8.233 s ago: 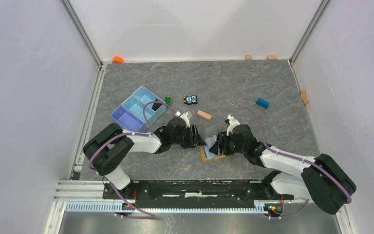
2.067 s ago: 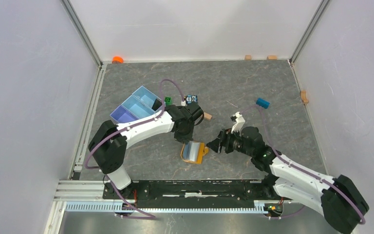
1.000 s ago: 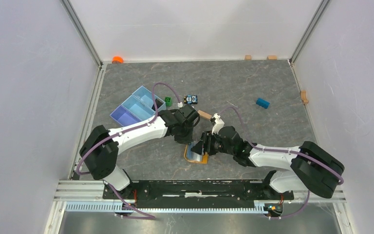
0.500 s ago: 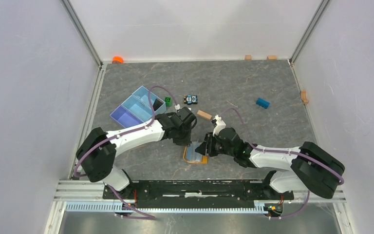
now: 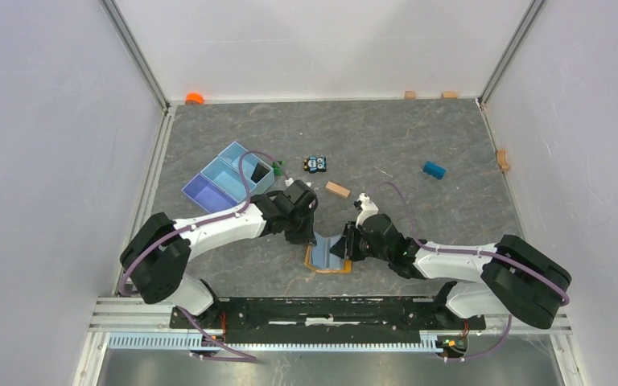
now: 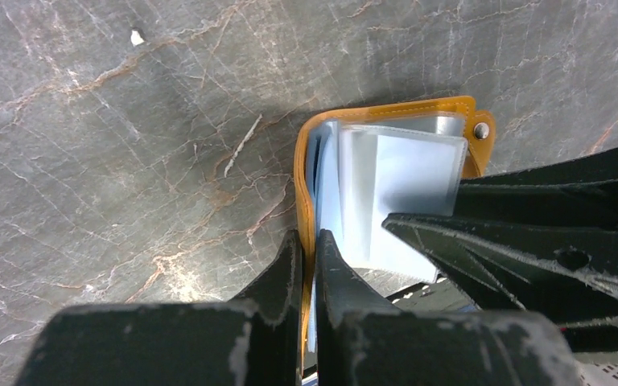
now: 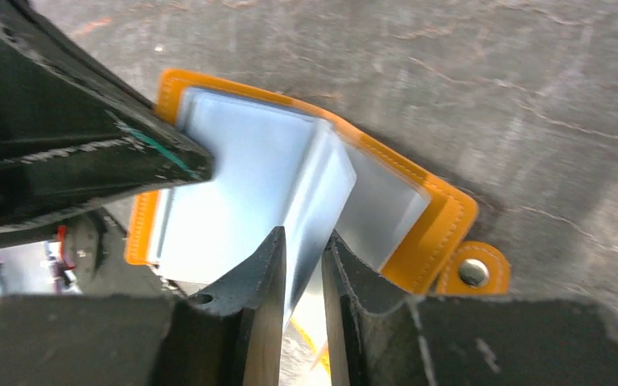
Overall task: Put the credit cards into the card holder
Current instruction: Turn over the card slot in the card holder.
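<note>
Since the card holder (image 5: 322, 257) is a thin floppy book, orange cover with slick clear sleeves inside, it likely weighs next to nothing and will slide or flop shut unless pinned. It lies open on the table (image 5: 418, 129) near the front edge, between the two arms. The left gripper (image 6: 306, 241) is clamped tight on the edge of the orange cover, anchoring that side. The right gripper (image 7: 304, 241) has its jaws nearly together, pinching a pale sleeve leaf that stands up from the holder, apparently to spread a pocket. Best holds, by judgement: the cover rim for anchoring, a sleeve's free edge for opening. The sleeves look soft and could crease or tear if yanked. The credit cards cannot be picked out for sure, since the pale blue inside may be a card or just sleeve. They are probably stiff, thin and slippery, so best taken by a short edge. The light blue tray (image 5: 227, 178), toy car (image 5: 315, 164), wooden block (image 5: 338, 190) and blue block (image 5: 433, 170) all sit well apart and block nothing. The real obstruction is the two grippers themselves, close together over the holder and crowding the pocket mouth.
</note>
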Tool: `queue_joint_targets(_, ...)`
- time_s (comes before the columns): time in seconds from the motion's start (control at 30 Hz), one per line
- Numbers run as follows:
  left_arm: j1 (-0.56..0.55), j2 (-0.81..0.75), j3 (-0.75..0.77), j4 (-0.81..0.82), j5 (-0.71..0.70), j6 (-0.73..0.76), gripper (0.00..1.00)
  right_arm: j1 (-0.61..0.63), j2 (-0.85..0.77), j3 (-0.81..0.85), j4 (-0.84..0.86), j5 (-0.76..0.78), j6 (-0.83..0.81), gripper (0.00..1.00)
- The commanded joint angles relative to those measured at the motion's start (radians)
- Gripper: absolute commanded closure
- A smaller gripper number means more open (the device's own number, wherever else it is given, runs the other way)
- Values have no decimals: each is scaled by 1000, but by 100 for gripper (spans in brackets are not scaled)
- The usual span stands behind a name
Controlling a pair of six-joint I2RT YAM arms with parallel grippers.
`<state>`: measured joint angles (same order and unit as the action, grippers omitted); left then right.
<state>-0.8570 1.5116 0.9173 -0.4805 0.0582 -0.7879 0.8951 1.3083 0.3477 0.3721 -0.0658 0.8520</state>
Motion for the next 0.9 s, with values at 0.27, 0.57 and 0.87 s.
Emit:
queue_joint_targets(0.27, 19, 5, -97, 102, 13, -4, 94, 4, -148, 0, -297, 299, -152, 63)
queue_joint_targets(0.57, 19, 13, -124, 90, -44, 55, 73, 5, -143, 9, -352, 304, -198, 56)
queue_joint_targets(0.87, 19, -57, -95, 35, -97, 122, 38, 4, -227, 65, -456, 337, -272, 42)
